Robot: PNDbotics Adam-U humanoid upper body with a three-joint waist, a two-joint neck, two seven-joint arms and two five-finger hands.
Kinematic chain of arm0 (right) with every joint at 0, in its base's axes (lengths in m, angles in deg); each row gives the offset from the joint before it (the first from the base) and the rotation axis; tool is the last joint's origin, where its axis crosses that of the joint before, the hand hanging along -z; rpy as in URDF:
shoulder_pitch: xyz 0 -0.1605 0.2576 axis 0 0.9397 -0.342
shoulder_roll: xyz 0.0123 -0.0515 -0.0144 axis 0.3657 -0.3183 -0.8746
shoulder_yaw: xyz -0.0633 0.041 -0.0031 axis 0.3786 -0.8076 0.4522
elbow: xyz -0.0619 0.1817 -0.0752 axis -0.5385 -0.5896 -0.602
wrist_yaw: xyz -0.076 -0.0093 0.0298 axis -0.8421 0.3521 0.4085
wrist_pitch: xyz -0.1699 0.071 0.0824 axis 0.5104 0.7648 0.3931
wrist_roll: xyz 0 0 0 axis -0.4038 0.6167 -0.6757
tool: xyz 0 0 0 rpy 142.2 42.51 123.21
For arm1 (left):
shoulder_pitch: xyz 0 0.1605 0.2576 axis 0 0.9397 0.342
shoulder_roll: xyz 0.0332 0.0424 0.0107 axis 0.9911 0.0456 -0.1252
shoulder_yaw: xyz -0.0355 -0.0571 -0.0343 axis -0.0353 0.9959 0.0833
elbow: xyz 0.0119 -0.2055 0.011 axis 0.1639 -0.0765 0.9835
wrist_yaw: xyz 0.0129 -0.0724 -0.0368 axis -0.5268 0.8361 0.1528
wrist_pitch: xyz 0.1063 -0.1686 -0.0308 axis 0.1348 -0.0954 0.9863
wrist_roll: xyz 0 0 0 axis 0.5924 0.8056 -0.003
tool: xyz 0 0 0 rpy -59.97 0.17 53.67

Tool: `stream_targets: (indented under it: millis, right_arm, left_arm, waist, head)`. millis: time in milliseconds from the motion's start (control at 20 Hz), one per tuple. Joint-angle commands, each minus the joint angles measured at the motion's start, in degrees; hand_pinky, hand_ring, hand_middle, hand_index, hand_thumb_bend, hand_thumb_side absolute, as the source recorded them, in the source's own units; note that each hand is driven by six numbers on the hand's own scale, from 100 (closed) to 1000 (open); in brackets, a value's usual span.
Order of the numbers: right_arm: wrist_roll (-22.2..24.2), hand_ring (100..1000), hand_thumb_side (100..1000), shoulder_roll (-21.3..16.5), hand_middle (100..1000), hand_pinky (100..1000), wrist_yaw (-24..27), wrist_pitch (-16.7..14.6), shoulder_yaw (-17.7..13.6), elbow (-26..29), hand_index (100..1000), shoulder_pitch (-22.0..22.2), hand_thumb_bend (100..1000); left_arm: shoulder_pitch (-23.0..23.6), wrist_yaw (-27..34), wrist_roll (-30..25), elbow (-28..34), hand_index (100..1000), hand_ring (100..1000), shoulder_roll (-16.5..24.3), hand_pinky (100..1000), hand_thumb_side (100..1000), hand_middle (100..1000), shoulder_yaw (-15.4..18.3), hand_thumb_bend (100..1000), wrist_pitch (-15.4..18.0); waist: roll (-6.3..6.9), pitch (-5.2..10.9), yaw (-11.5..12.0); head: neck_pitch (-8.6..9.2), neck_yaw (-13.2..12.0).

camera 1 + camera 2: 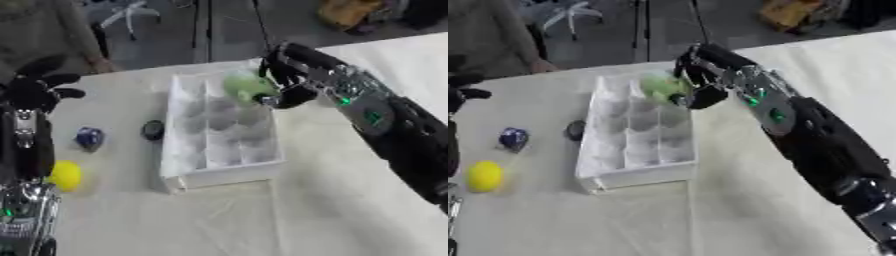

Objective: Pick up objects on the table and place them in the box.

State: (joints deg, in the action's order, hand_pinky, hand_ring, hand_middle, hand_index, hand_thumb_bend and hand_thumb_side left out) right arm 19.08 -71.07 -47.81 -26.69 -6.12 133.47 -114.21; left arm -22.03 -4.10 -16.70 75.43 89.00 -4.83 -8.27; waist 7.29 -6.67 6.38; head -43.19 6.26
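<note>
A white box [220, 170] with several compartments stands mid-table. My right hand [289, 75] hangs over its far right corner, fingers curled round a pale green object [246, 86]. On the table left of the box lie a small dark round object [153, 130], a blue object [89, 137] and a yellow ball [66, 175]. My left hand [35, 90] is raised at the left edge with its fingers spread, holding nothing.
The table wears a white cloth [332, 200]. A person stands beyond the far left edge, one hand resting on it. Chair legs and a yellow bag sit on the floor behind the table.
</note>
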Motion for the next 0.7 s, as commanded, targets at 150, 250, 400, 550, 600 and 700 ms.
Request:
stream_targets:
  millis: [150,250,400,550,600,700]
  right_arm:
    - [7.98,660,496,1.21,715,662,0.08,-7.83,2.0,0.16,837,-0.74,528]
    - [12.08,770,519,1.23,821,794,-0.21,-10.8,2.08,0.39,918,-0.5,633]
    - [15.08,790,525,1.22,840,821,-0.38,-12.7,1.46,0.38,929,-0.36,653]
    - [14.15,822,559,0.86,866,860,-0.08,-13.03,0.79,1.02,941,-0.27,702]
    - [13.68,822,559,0.72,866,860,-0.11,-13.0,0.77,1.26,941,-0.17,702]
    - [12.89,822,567,0.5,865,863,-0.28,-12.87,0.73,1.63,941,0.08,720]
  left_arm:
    - [-0.95,0.54,-0.69,1.0,765,693,0.02,607,895,762,-0.55,637,0.13]
    - [-0.97,0.59,-0.81,0.97,766,693,0.01,606,895,762,-0.62,637,0.17]
    - [-0.96,0.63,-0.86,0.92,765,693,0.02,606,895,762,-0.64,637,0.18]
    - [-0.91,0.67,-0.89,0.8,766,693,0.06,606,895,763,-0.69,635,0.16]
    - [-0.92,0.69,-0.91,0.78,766,693,0.09,606,895,763,-0.72,635,0.17]
    - [-0.93,0.71,-0.94,0.75,766,693,0.14,606,895,763,-0.74,634,0.18]
  waist:
    - [-0.77,1.15,-0.04]
    - [-0.8,1.19,-0.2]
    - [-0.79,1.23,-0.37]
    - [-0.79,1.3,-0.85]
    - [-0.79,1.31,-1.0]
    - [-0.8,1.31,-1.29]
  head:
    - [0.56,-0.15]
    - [0.58,-0.39]
    - [0.55,-0.53]
    - [0.62,-0.75]
    - [0.65,-0.8]
    - [0.63,-0.88]
